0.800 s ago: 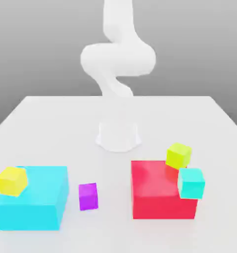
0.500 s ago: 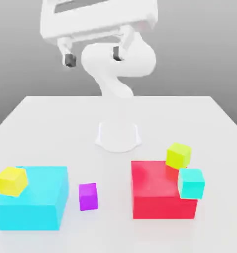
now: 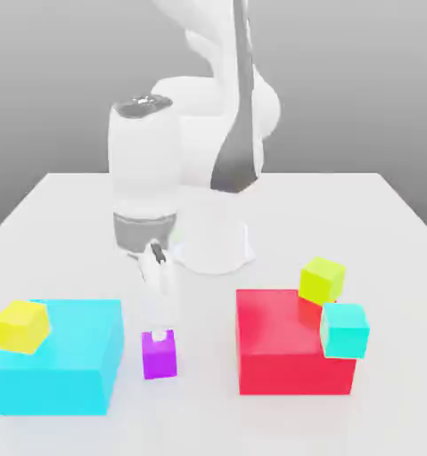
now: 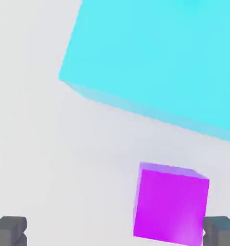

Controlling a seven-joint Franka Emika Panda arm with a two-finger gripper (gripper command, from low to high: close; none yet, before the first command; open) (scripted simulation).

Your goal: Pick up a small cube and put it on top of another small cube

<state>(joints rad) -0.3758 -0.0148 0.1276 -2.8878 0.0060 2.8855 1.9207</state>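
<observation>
Hovering over the purple cube
Gripper [image 4: 114, 230] open; small cube [image 3: 160, 354] just below, beside one fingertip, on tabletop [image 3: 74, 223].

- I'm not seeing any text, labels, brands, numbers or signs anywhere.
- The small cube [image 3: 160, 354] I'm looking down at is showing plain purple faces, nothing printed.
- The big cyan block [image 3: 61, 356] and red block [image 3: 283, 346] are showing blank faces too.
</observation>
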